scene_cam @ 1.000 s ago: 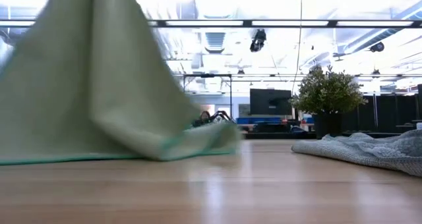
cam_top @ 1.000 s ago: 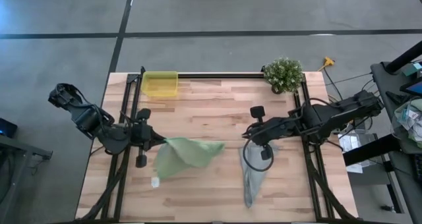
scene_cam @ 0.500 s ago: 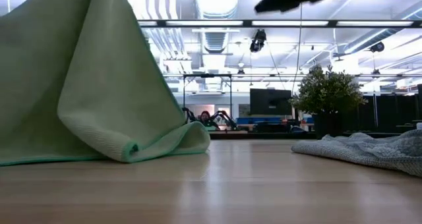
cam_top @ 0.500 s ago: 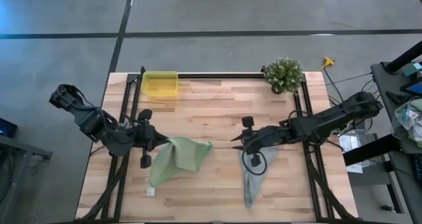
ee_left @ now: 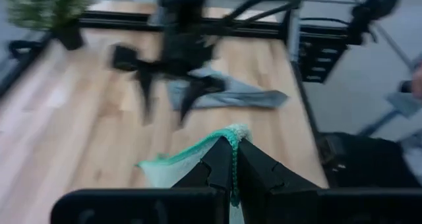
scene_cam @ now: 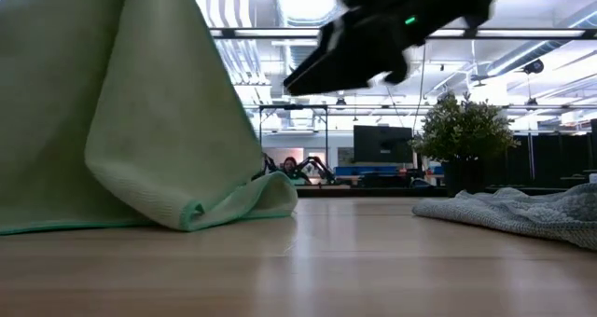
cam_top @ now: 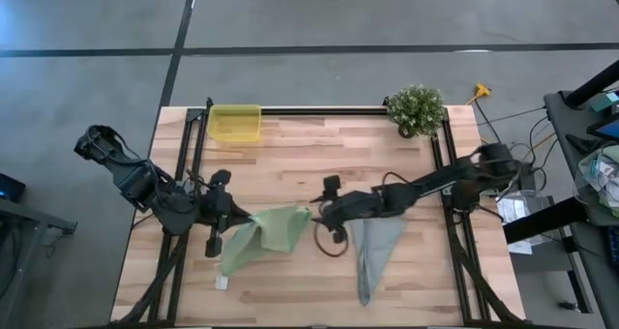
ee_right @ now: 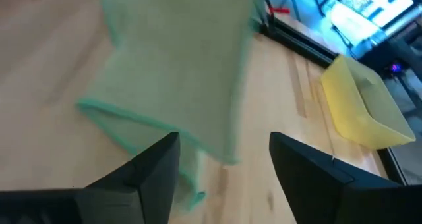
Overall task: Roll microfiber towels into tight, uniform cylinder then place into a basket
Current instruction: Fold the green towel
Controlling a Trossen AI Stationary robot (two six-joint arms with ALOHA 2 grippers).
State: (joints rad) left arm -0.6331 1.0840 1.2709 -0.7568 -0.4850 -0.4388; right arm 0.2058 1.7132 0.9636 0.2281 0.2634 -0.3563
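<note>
The light green towel (cam_top: 266, 232) hangs from my left gripper (cam_top: 239, 219), which is shut on it at the table's left. Its lower folds (scene_cam: 233, 200) lie on the wood. My right gripper (cam_top: 315, 216) reaches across the table's middle, open. Its fingertips stand just right of the green towel's right tip (cam_top: 308, 211) and touch nothing; the green towel (ee_right: 178, 72) fills its wrist view ahead. The grey-blue towel (cam_top: 372, 254) lies crumpled on the table under the right arm. The yellow basket (cam_top: 235, 124) stands at the far left edge, with nothing showing inside it. My left gripper pinches the green towel's teal-hemmed edge (ee_left: 232, 140) between its two shut fingers, at a raised peak of the cloth. The fingers slant down from the table's left. The towel drapes slack below them, with its lower part (cam_top: 227, 266) on the table.
A potted plant (cam_top: 416, 109) stands at the far right corner. Black frame rails (cam_top: 189, 174) run along the table's left and right sides. Bare wood shows along the near edge (cam_top: 290, 305) and between the basket and the plant.
My right gripper has gone down and toward the table's left, from above the grey-blue towel to just beside the green towel's right tip. The grey-blue towel has stayed on the table. The green towel's right part has drawn in toward my left gripper and bunched.
</note>
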